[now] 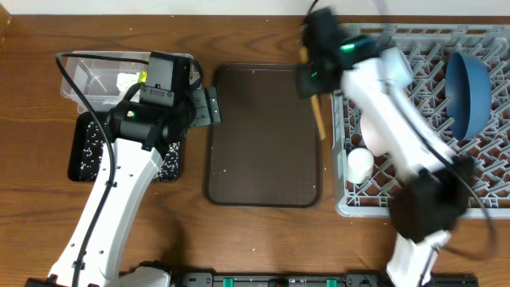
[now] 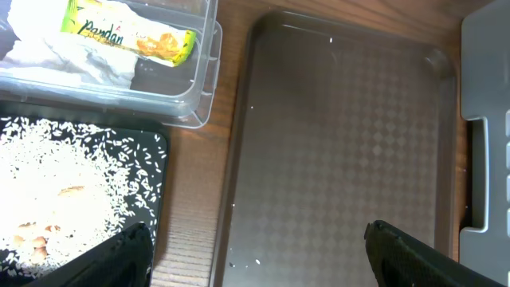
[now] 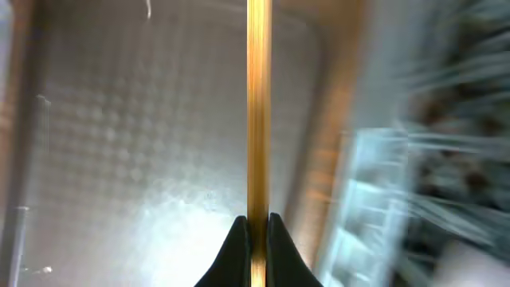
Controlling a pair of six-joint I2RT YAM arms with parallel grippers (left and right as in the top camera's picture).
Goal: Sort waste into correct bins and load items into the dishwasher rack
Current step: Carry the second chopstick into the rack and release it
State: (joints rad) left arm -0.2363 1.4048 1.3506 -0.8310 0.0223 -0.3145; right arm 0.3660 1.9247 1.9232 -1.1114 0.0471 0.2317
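Observation:
My right gripper (image 1: 315,80) is shut on a thin wooden chopstick (image 1: 317,115), held over the right edge of the brown tray beside the grey dishwasher rack (image 1: 343,151); the right wrist view shows the chopstick (image 3: 258,104) pinched between the fingers (image 3: 257,231). The large dark blue bowl (image 1: 467,92), a white bowl (image 1: 374,131) and a small white cup (image 1: 359,163) sit in the rack. My left gripper (image 2: 255,255) is open and empty over the brown tray's left edge. The clear tub (image 2: 203,72) holds tissue (image 2: 64,56) and the yellow-green wrapper (image 2: 127,32). The black tray (image 2: 155,159) holds rice scraps (image 2: 56,175).
The brown serving tray (image 1: 263,131) lies between the bins and the rack, with a few rice grains on it. The clear tub (image 1: 80,76) and black tray (image 1: 80,151) sit at the left. My right arm crosses over the rack.

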